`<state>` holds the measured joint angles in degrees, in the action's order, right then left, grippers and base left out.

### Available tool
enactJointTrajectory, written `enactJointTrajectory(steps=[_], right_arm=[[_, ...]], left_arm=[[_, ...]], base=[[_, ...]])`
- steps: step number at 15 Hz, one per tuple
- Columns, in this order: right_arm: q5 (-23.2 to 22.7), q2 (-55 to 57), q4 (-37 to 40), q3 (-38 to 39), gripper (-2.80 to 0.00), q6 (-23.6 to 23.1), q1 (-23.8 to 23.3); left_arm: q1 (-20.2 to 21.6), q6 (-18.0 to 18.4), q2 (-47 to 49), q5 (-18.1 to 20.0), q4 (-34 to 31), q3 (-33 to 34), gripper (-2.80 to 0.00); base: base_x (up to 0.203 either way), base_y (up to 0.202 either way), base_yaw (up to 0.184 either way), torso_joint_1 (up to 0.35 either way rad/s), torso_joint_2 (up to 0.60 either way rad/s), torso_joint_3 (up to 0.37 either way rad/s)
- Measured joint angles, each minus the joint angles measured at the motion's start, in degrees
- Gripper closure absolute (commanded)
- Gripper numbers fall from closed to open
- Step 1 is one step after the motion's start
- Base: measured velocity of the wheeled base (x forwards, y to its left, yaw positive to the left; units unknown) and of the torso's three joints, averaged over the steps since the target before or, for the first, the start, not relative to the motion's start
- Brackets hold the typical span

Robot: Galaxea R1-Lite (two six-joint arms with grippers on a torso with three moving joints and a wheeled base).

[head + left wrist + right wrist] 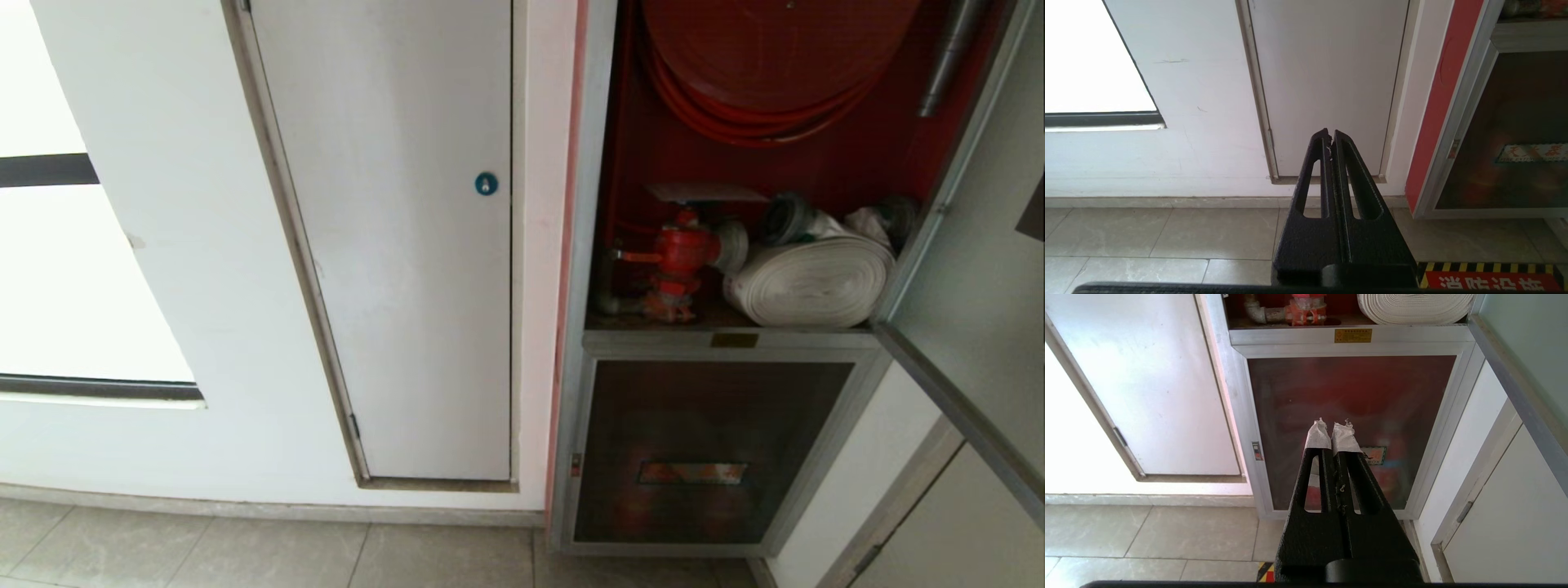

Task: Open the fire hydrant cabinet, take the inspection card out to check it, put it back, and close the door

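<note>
Fire hydrant cabinet stands in the wall at the right side of the head view, and its upper compartment is open, so the red inside shows. At the top of this compartment hangs the red hose reel. Below it, on the cabinet shelf, the red valve stands at the left and the white rolled hose lies just beside it at the right. The inspection card rests flat above the valve, near the back of the compartment; its print is too small to read. The door is swung out to the right, and only its silver frame and pale pane are seen from this side. Under the shelf is the lower dark glass panel with a red label, and it is closed. To the left of the cabinet is the white-grey door with a blue round lock.

Neither arm shows in the head view. The left gripper hangs low above the tiled floor and points at the bottom of the white-grey door; its fingers are pressed together and hold nothing. The right gripper points at the lower dark glass panel, well apart from it; its two tape-wrapped fingertips are also pressed together, empty.
</note>
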<state>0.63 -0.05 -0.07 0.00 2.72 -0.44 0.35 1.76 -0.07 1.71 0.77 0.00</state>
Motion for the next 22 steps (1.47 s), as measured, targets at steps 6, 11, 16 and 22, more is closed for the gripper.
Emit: enactJointTrajectory(steps=[6,11,16,22], right_arm=[[0.0,0.0,0.0,0.0,0.0,0.0,-0.05],[0.0,0.0,0.0,0.0,0.0,-0.02,-0.05],[0.13,0.0,-0.9,0.0,0.0,-0.05,-0.02],[2.99,4.63,-7.63,-3.84,0.0,0.04,-0.11]], left_arm=[[0.0,0.0,0.0,-0.02,0.0,0.0,0.0],[0.0,0.0,0.0,-0.02,-0.01,0.0,0.0],[0.0,-0.02,0.0,-0.04,0.0,0.0,0.0],[0.0,0.0,0.0,-0.02,0.0,0.0,0.0]], base=[[0.0,0.0,0.0,0.0,0.0,0.0],[0.0,0.0,0.0,0.0,0.0,0.0],[0.0,0.0,0.0,0.0,0.0,0.0],[0.0,0.0,0.0,0.0,0.0,0.0]])
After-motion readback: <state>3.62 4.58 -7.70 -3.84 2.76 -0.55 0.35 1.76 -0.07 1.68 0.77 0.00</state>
